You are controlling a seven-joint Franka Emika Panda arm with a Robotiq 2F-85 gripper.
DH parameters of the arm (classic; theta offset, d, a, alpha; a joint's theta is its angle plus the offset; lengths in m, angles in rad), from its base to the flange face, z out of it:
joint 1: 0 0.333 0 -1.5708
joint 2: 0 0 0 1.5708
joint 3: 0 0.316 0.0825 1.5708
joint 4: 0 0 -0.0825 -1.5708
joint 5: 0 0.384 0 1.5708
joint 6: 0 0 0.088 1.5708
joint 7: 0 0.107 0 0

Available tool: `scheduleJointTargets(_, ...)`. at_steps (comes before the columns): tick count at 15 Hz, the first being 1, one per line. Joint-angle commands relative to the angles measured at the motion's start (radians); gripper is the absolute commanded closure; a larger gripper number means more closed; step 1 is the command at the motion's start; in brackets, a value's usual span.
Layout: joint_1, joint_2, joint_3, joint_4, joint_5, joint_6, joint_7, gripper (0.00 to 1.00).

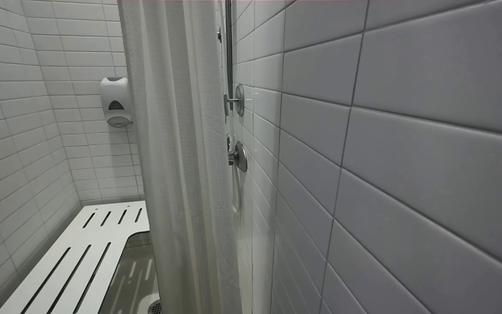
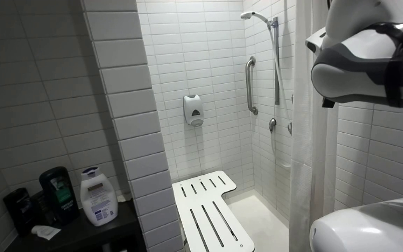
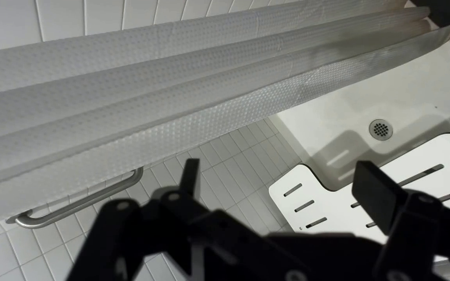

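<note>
In the wrist view my gripper point(image 3: 278, 162) stands open, with its dark fingers point(image 3: 377, 195) far apart and nothing between them. A pale, textured shower curtain point(image 3: 150, 105) hangs in folds across that view, beyond the fingertips; whether it touches them I cannot tell, though no contact shows. Beyond the gap lies a white slotted shower bench point(image 3: 328, 208), partly covered by the right finger. The curtain point(image 1: 177, 131) and bench point(image 1: 81, 237) also appear in both exterior views. My white and grey arm point(image 2: 355, 75) enters from the right in an exterior view, its gripper out of sight.
A steel grab bar point(image 3: 88, 200) and floor drain point(image 3: 381, 129) lie beyond the curtain. A soap dispenser point(image 2: 193, 108) and hand shower point(image 2: 255, 15) are wall-mounted. Left of a tiled pillar point(image 2: 135, 115), a dark shelf point(image 2: 114, 232) bears a white bottle point(image 2: 98, 199) and several dark bottles point(image 2: 61, 196).
</note>
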Motion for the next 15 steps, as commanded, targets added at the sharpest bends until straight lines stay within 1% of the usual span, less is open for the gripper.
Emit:
scheduleJointTargets(1, 0.011, -0.003, 0.004, -0.004, -0.042, 0.008, 0.018, 0.00)
scheduleJointTargets(3, -0.002, 0.009, 0.023, -0.001, -0.125, 0.043, 0.009, 0.00)
scheduleJointTargets(5, -0.004, 0.021, 0.038, 0.010, -0.236, 0.068, 0.008, 0.00)
scheduleJointTargets(8, 0.020, 0.028, 0.051, 0.014, -0.396, 0.089, 0.005, 0.00)
scheduleJointTargets(15, 0.099, 0.092, 0.058, 0.065, -0.756, 0.064, -0.031, 0.00)
